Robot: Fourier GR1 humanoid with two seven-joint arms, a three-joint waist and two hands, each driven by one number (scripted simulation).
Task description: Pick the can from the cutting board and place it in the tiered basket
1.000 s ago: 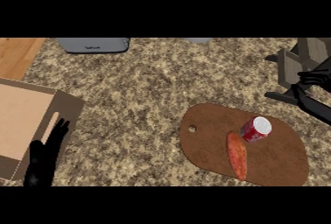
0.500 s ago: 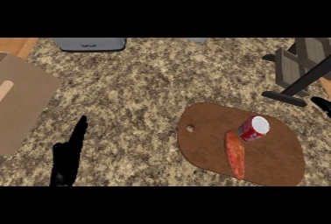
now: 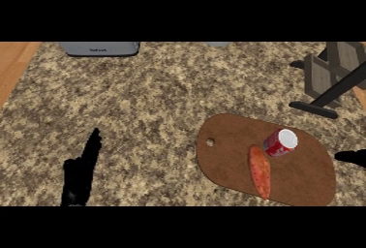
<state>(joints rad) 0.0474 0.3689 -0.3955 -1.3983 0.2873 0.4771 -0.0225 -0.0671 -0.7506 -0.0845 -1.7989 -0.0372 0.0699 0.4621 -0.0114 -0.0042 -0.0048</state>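
Head view, looking down at the speckled counter [image 3: 157,106]: the left hand [image 3: 77,178] shows at the lower left, seen edge-on, its fingers [image 3: 93,143] straight and pressed together, pointing up. It holds nothing and is well apart from the cutting board [image 3: 227,163]. Of the right hand [image 3: 352,157] only a black tip shows at the right edge, just beside the board's rim, and I cannot tell how it is held. The can [image 3: 280,143], red with a pale top, sits tilted on the upper right part of the board, untouched by either hand. A carrot [image 3: 259,172] lies lengthwise near it on the board. The tiered basket [image 3: 322,77] stands at the upper right, off the board. A grey appliance [image 3: 99,48] sits at the counter's far edge.
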